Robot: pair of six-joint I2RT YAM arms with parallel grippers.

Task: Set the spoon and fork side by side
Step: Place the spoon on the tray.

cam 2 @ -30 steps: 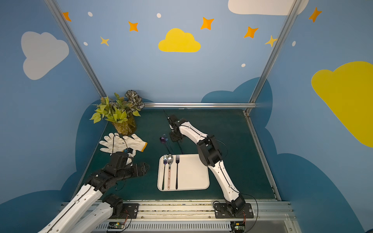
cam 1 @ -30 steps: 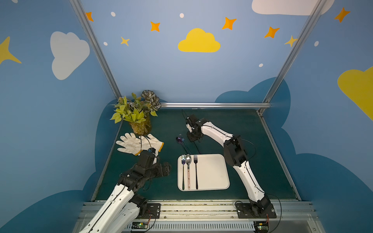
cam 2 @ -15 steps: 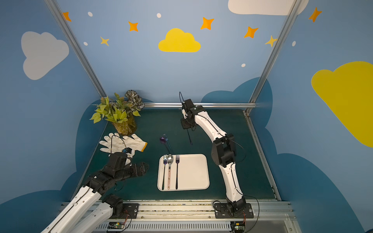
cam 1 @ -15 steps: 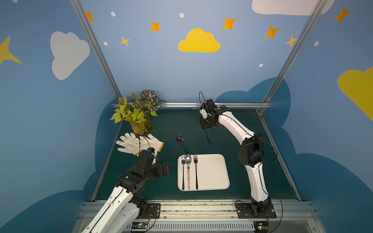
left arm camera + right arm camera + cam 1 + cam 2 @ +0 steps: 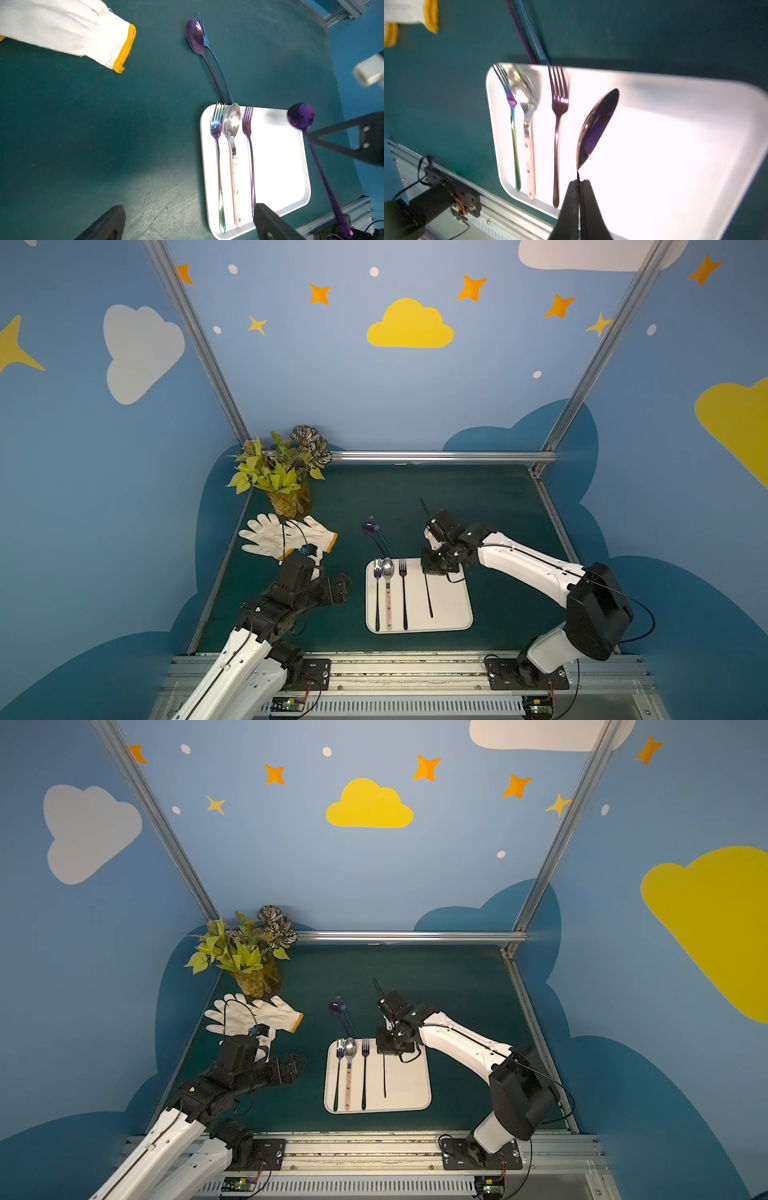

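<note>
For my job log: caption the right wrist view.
Right pincer shut on a shiny purple metal spoon over the white rectangular tray, beside a purple metal fork.

Top views high, looking down, wrist views close, both sharing the tray [image 5: 280, 166]

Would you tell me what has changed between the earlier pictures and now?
The right gripper, still shut on the long purple metal spoon, rose toward the back of the green mat, then came forward and now holds the spoon over the white tray, beside the purple fork. The open left gripper, that fork and the white cloth gloves stayed put.
</note>
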